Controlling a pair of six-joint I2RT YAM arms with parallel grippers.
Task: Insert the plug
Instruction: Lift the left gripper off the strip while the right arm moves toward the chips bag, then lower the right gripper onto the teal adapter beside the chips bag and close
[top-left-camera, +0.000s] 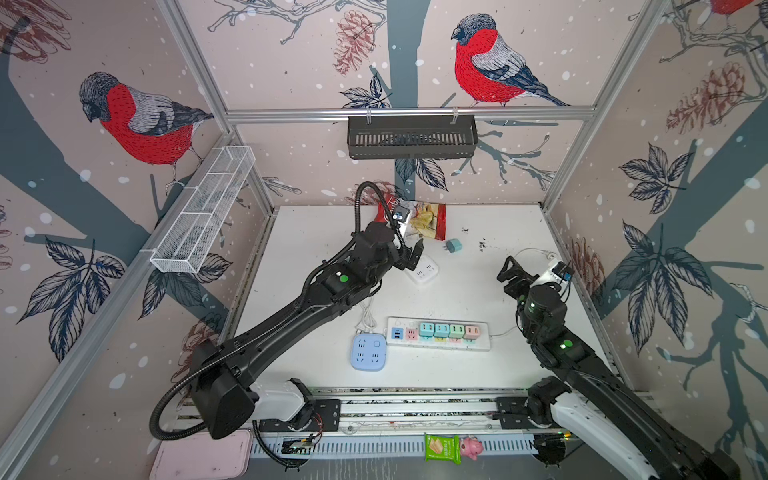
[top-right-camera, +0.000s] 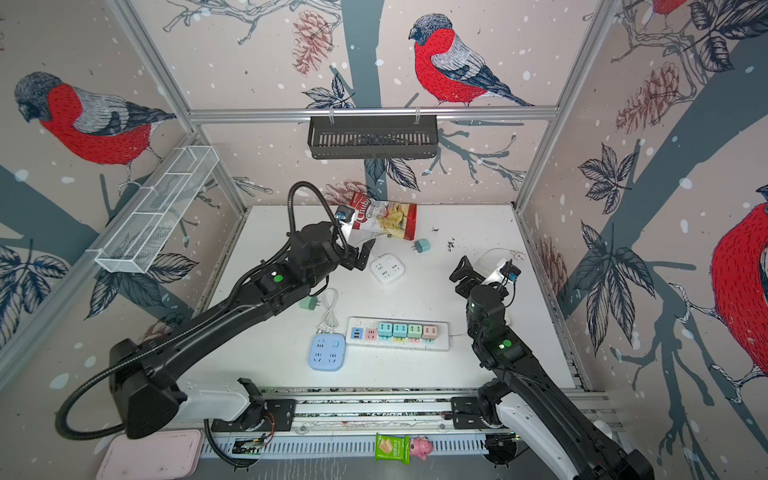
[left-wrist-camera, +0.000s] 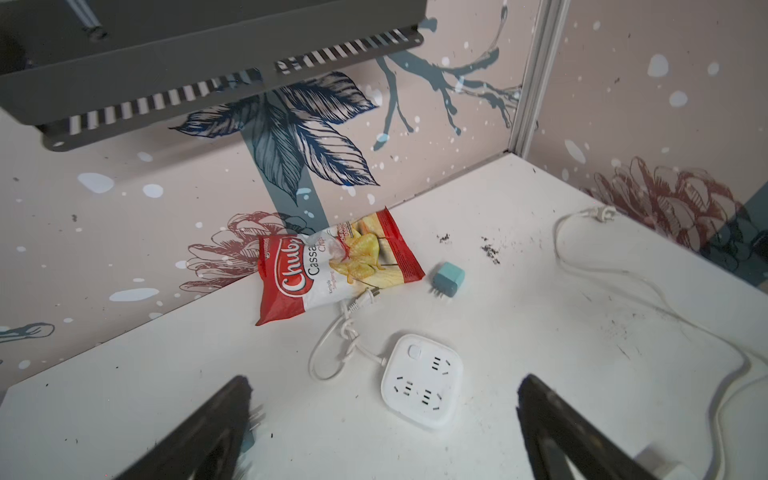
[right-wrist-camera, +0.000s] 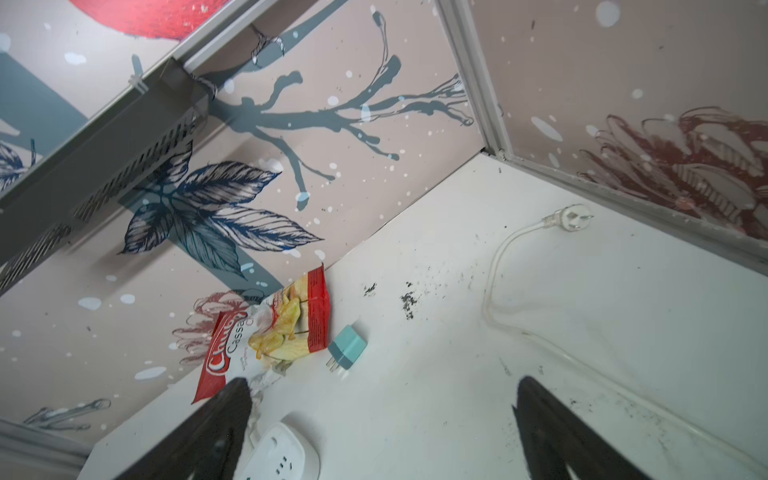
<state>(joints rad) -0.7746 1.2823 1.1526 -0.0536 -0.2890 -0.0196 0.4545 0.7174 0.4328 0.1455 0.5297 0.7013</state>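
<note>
Blue plastic socket block (top-left-camera: 368, 352) lies nearest on the white tabletop (top-left-camera: 478, 374), just beside the end of a long white power strip (top-left-camera: 438, 333). Four pastel adapters are seated in a row in the strip.

Mid-table, the left gripper (left-wrist-camera: 384, 378) stands with jaws spread wide and empty above a white square socket (left-wrist-camera: 422, 382).

The right gripper (right-wrist-camera: 383, 379), likewise spread and holding nothing, is raised near the right wall over a loose white cord (right-wrist-camera: 494, 266).

Farther back, the teal plug (top-left-camera: 454, 246) lies loose on the tabletop with prongs exposed, apart from every socket. It is just beside the corner of a chip bag (top-left-camera: 428, 220) at the rear wall.
</note>
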